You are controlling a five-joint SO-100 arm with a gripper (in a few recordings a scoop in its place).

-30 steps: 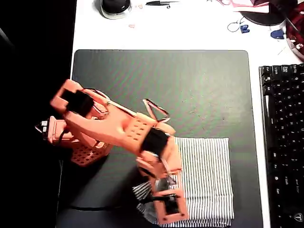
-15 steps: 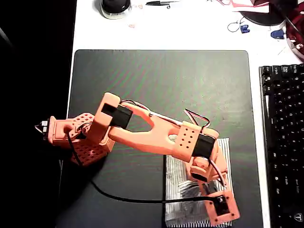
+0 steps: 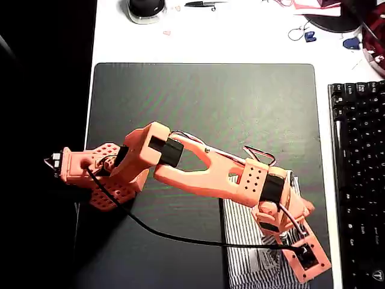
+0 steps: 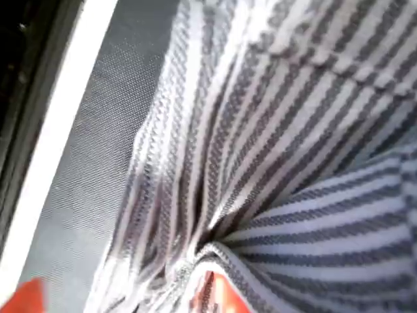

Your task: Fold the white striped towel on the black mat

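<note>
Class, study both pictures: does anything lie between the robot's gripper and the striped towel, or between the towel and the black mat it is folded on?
Nothing visible does. In the wrist view the white striped towel bunches right at an orange fingertip, with no other object between. In the overhead view the towel lies directly on the black mat, under the gripper.

Overhead view: bright on the white table (image 3: pixel 240 42), left side black and underexposed, faint colour moiré across the black mat (image 3: pixel 240 108). Wrist view: very close, soft and blurred, white striped towel (image 4: pixel 293 143) washed out near the top
</note>
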